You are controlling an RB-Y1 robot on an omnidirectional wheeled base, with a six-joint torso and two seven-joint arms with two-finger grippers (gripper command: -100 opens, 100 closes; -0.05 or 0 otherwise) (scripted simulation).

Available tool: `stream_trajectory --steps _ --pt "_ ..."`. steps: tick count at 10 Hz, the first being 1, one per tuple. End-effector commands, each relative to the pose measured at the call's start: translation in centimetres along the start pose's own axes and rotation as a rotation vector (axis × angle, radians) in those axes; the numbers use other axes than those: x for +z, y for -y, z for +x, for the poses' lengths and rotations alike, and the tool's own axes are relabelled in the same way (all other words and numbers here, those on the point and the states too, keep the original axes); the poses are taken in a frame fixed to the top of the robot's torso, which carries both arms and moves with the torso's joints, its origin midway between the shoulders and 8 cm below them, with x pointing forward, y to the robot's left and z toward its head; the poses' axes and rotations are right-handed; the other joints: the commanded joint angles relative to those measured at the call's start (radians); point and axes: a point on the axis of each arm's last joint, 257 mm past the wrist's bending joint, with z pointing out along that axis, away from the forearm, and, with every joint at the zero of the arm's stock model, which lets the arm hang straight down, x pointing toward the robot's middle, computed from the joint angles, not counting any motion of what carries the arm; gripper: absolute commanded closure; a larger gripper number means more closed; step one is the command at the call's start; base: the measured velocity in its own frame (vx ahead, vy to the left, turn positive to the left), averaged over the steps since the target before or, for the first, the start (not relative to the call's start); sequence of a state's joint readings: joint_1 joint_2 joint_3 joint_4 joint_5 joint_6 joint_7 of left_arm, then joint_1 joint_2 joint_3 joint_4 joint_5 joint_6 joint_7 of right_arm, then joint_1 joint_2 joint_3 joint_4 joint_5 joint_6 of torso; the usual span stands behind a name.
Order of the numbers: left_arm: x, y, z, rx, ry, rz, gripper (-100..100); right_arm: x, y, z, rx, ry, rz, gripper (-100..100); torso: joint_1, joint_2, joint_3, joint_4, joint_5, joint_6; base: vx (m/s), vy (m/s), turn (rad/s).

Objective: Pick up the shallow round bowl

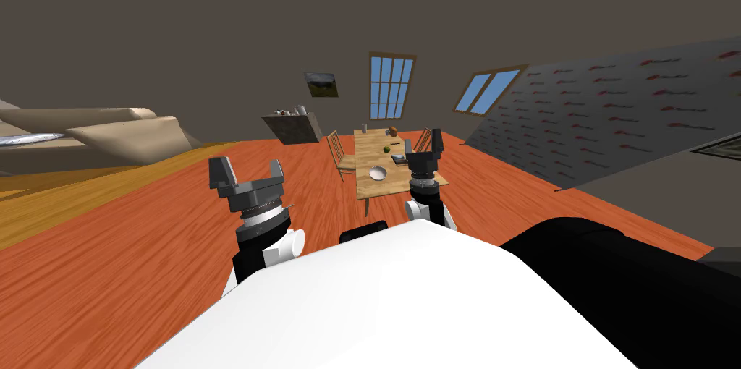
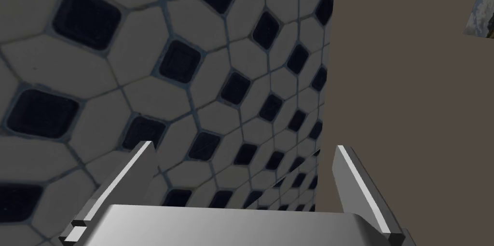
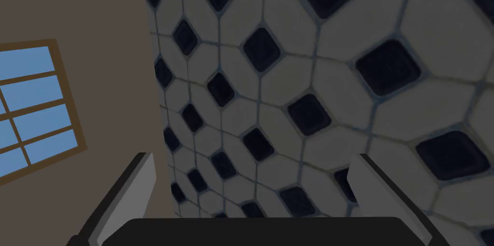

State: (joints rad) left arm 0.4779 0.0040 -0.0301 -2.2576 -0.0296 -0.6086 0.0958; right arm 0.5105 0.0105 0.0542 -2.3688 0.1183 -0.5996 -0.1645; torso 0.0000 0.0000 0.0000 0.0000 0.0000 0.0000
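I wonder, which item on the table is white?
The bowl, nearest me on the table; the green item, dark item and brown item lie beyond it.

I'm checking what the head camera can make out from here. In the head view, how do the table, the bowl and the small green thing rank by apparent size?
Largest to smallest:
1. table
2. bowl
3. green thing
The green thing lies farther along the table than the bowl, so distance may shrink it somewhat.

No readable text, seemingly, anywhere.
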Motion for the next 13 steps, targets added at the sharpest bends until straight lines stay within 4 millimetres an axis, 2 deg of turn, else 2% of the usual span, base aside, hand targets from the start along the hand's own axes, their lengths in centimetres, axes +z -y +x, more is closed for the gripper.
stream_trajectory --steps 1,4,7,8,12,13 --pt "0.0 0.0 0.0 0.000 0.000 0.000 0 -0.2 0.4 0.2 -0.016 -0.027 0.017 -100 0.000 0.000 0.000 0.000 0.000 0.000 -0.002 0.012 0.033" --pt "0.0 0.0 0.0 0.000 0.000 0.000 0 -1.0 2.1 0.5 -0.078 -0.091 0.085 -100 0.002 0.000 0.000 0.000 0.000 0.000 -0.004 0.034 0.066" --pt "0.0 0.0 0.0 0.000 0.000 0.000 0 -2.6 5.2 0.3 -0.167 -0.158 0.201 -100 0.003 0.001 0.001 0.000 0.001 0.000 -0.017 0.058 0.113" --pt "0.0 0.0 0.0 0.000 0.000 0.000 0 -2.6 5.2 0.3 -0.167 -0.159 0.201 -100 0.004 0.001 0.001 0.000 0.001 0.000 -0.019 0.043 0.031" --pt "0.0 0.0 0.0 0.000 0.000 0.000 0 -6.8 10.6 -0.5 -0.299 -0.263 0.415 -100 0.005 0.002 0.001 0.000 0.001 0.000 -0.030 0.070 0.163" --pt "0.0 0.0 0.0 0.000 0.000 0.000 0 -6.9 10.8 -0.5 -0.305 -0.265 0.425 -100 0.005 0.002 0.001 0.001 0.001 0.000 -0.023 0.051 0.066"
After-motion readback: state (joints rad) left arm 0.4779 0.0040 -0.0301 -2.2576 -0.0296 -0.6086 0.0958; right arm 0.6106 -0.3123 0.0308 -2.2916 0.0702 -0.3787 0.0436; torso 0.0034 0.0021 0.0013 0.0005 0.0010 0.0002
